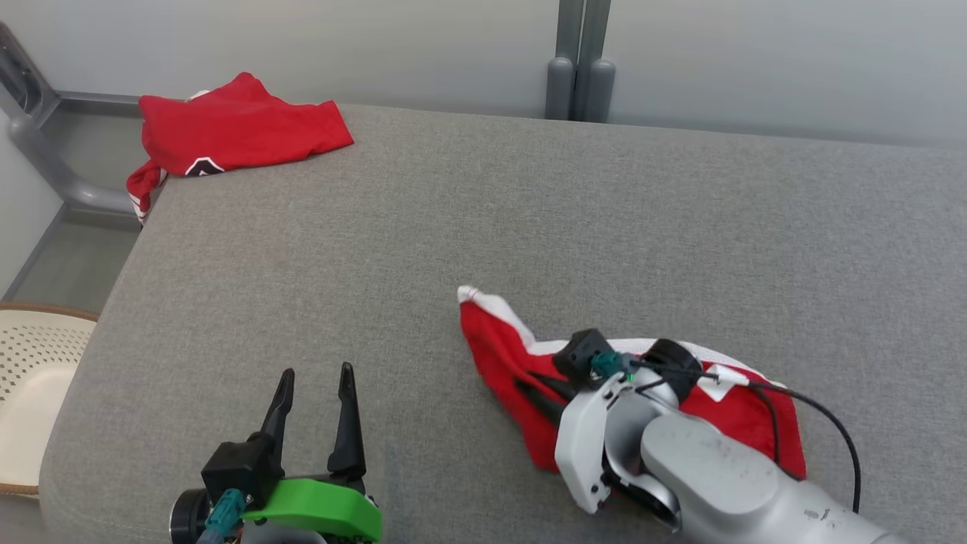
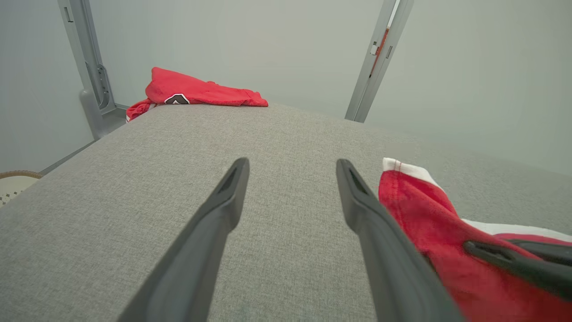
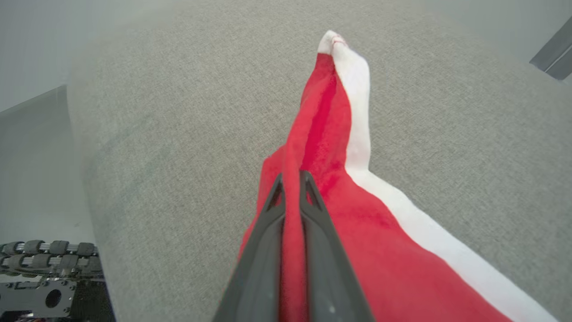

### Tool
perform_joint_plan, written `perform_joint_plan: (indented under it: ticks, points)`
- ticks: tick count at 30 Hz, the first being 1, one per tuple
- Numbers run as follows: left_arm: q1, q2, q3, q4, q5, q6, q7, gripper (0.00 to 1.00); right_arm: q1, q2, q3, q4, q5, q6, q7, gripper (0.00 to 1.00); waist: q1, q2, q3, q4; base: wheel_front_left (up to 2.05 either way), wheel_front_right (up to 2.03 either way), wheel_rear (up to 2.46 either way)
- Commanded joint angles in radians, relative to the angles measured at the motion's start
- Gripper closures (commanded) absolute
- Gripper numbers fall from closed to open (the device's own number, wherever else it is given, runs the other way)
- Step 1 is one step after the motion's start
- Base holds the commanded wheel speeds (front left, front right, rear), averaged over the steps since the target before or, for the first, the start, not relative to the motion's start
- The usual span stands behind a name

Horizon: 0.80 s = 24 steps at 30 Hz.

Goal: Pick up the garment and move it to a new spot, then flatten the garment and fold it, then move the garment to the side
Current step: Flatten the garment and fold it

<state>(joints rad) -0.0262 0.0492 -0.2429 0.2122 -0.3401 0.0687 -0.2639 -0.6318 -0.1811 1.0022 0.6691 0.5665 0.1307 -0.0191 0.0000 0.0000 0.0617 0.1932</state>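
Grip of the right claw (image 1: 523, 380) on the garment (image 1: 491, 351). The two dark fingers are drawn almost together, with a raised fold of red cloth pinched between them. In the right wrist view the fold stands in the narrow slot between the tips of the right claw (image 3: 292, 176). Ahead of the tips the garment (image 3: 328, 112) runs on as a narrow red strip with a white band along its right edge, ending in a white point on the grey table (image 1: 529, 211). Behind the tips the rest of the cloth lies spread under the wrist and forearm.

The left claw (image 1: 316, 370) is over bare table, well apart to the left of the right claw, fingers spread wide and holding nothing. In the left wrist view the garment (image 2: 415, 210) lies just beside the right finger of the left claw (image 2: 292, 162). Far ahead of the left claw, at the table's corner, a second garment (image 1: 234, 128), also red, lies crumpled with one part hanging over the edge. A pale basket (image 1: 30, 378) sits to its left, beyond the table edge.
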Motion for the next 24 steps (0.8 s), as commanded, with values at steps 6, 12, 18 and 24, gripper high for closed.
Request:
perform_joint_plan:
  ticks: [6,12,18,24]
  points:
    - [0.021,0.002,0.0,0.002,0.01,-0.007,-0.001,0.0,0.048,-0.006,0.088,0.009,0.016,0.0,-0.042,1.0,0.0,0.0,-0.012,-0.014,0.0,0.0,0.0]
    - [0.026,0.002,0.002,0.004,0.011,-0.006,-0.001,0.0,0.061,0.015,0.081,0.053,0.028,0.0,-0.111,0.0,0.0,0.0,-0.016,-0.026,0.0,0.0,0.0]
    - [0.033,0.002,0.007,-0.001,0.013,-0.003,-0.001,0.0,0.074,0.014,0.032,0.059,0.03,0.0,-0.193,0.0,0.0,0.0,-0.022,-0.048,0.0,0.0,0.0]
    - [0.03,0.002,0.017,-0.002,0.027,-0.01,-0.001,0.0,0.101,0.003,-0.103,0.023,0.0,0.0,-0.238,0.0,0.0,0.0,-0.039,-0.08,0.0,0.0,0.0]
